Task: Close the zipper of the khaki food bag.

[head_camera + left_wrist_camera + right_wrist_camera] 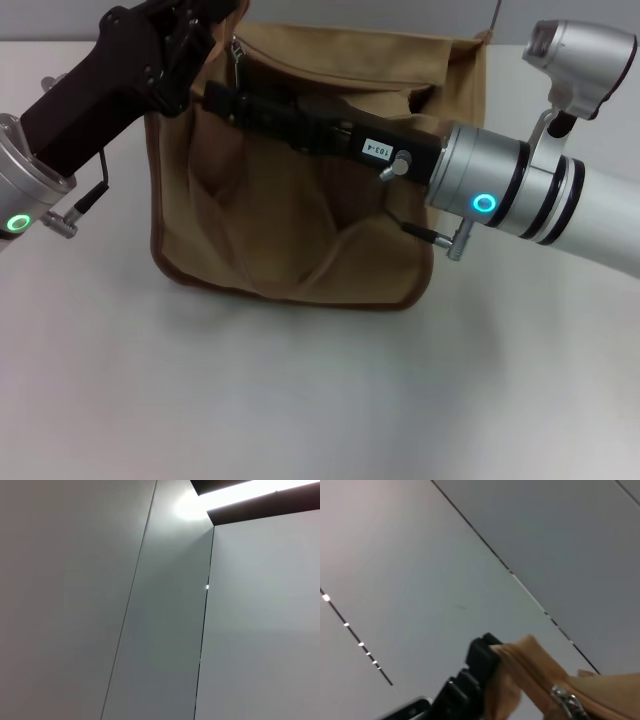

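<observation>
Pins the bag (300, 220) corner in the clenched left hand (185, 60), yet risks snagging the zipper pull (237, 55) if the right hand (225, 100), grip impossible to tell, tugs crooked.

My right gripper (225, 100) lies across the khaki food bag (300, 220), its fingertips lost among dark folds near the top edge, while my left gripper (185, 40) is cut off by the head view's upper edge.

A pale grey-white table (300, 400) carries the khaki food bag (300, 230), standing upright.
</observation>
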Robot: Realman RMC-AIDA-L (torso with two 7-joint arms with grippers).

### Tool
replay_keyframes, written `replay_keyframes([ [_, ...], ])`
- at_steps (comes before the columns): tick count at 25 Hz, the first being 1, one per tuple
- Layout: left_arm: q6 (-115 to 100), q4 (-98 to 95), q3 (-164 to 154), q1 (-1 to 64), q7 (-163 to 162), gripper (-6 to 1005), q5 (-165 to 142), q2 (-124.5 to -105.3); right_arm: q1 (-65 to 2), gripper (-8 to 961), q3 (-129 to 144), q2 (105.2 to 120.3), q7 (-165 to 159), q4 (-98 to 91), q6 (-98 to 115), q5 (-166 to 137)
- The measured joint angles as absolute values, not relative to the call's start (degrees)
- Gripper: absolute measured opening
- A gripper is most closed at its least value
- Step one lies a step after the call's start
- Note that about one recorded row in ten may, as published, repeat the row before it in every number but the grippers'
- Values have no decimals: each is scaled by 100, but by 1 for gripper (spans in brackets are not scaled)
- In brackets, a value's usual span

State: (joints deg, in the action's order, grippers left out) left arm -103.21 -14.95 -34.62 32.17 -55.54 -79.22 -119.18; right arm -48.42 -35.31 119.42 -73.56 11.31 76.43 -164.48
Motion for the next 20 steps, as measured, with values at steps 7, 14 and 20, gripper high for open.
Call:
replay_keyframes([
  [7, -10323, -1489, -3463, 3163, -5531, 35, -7916, -11918, -4809, 773, -3532, 11936, -7239, 1152, 7741, -16448],
  [14, -10318, -1466, -3463, 3152, -5523, 35, -7900, -11918, -4762, 759, -3534, 11935, -7059, 1151, 7848, -16408],
  [20, -10308, -1420, -3463, 3193, -5514, 34, -7907, -11918, -4861, 700, -3538, 11938, -6993, 1151, 7759, -16404],
])
